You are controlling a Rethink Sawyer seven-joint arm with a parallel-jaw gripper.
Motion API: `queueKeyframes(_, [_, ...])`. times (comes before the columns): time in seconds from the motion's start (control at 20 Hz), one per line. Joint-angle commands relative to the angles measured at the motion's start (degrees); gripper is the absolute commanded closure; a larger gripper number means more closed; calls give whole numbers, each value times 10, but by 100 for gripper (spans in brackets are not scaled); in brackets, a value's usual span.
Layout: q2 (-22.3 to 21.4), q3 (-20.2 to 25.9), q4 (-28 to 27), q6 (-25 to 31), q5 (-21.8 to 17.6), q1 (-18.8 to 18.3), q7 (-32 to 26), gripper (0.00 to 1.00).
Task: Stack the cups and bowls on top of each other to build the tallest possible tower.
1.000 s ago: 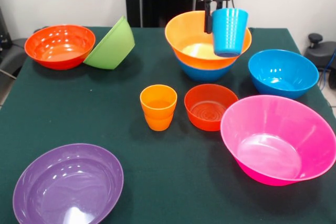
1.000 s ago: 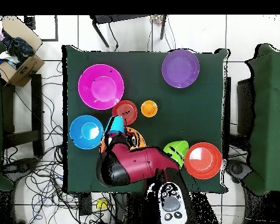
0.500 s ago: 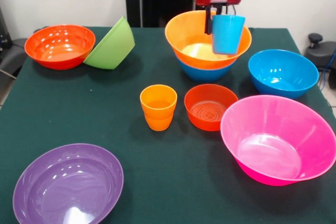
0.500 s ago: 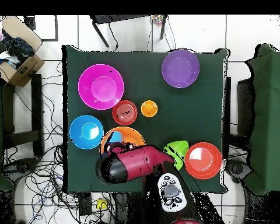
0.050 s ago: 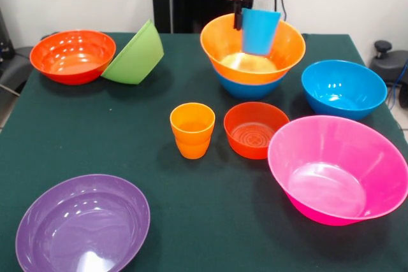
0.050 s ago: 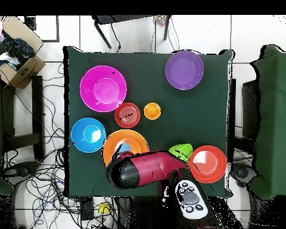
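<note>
Here the light blue cup (image 5: 259,31) is held in the air, clamped by the fingers on its rim and slightly tilted, above the hollow of the orange bowl (image 5: 220,46); that bowl is nested in a blue bowl (image 5: 245,88), so the pair is judged to be the start of the tower, and the cup is carried over it, presumably to be set inside or on top. The gripper (image 5: 243,18) is seen at the cup's upper edge; from overhead it is mostly hidden under the arm (image 6: 146,169).

The other pieces are left spread over the worktop (image 5: 95,132), each apart enough to be taken singly: an orange cup (image 5: 192,130) just beside a small red-orange bowl (image 5: 255,129); a pink bowl (image 5: 339,167) and a second blue bowl (image 5: 343,88) near them; a purple bowl (image 5: 82,225) well apart; a green bowl (image 5: 135,55) tilted against a large red-orange bowl (image 5: 72,55).
</note>
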Motion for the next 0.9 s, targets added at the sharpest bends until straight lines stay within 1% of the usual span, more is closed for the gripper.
queueKeyframes(0.05, [10, 53, 32, 82, -53, -15, -95, 100])
queueKeyframes(0.15, [22, 50, 22, 78, -66, -16, -92, 100])
queueKeyframes(0.25, [47, 37, 6, 64, -83, -5, -72, 100])
queueKeyframes(0.4, [86, 21, -20, 44, -105, 20, -41, 100])
queueKeyframes(0.55, [106, 13, -34, 25, -109, 38, -9, 100])
queueKeyframes(0.65, [122, 12, -49, 15, -113, 46, 0, 100])
queueKeyframes(0.9, [146, -8, -87, -11, -128, 71, 25, 100])
